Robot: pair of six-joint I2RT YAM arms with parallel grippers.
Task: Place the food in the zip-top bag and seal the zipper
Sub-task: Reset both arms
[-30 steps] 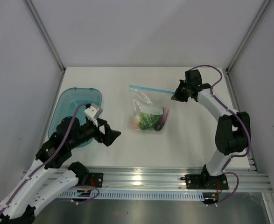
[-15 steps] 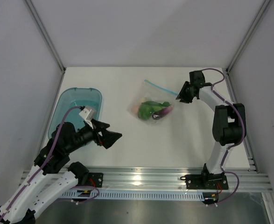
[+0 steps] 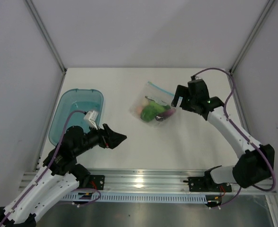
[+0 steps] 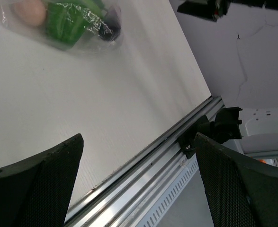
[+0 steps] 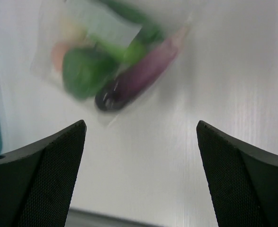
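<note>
White tabletop (image 3: 129, 146) is occupied by the zip-top bag (image 3: 154, 108), food (image 3: 150, 112) enclosed; right fingers (image 5: 34, 175) are spread wide at its 2 o'clock, left fingers (image 4: 34, 189) wide at 8 o'clock.

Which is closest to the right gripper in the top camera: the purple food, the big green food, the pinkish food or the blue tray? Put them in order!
Starting from the right gripper, open just right of the zip-top bag:
1. Purple food, at the bag's right end.
2. Green food, in the bag's middle.
3. Pinkish food, at the bag's left end.
4. Blue tray, far left on the table.
</note>
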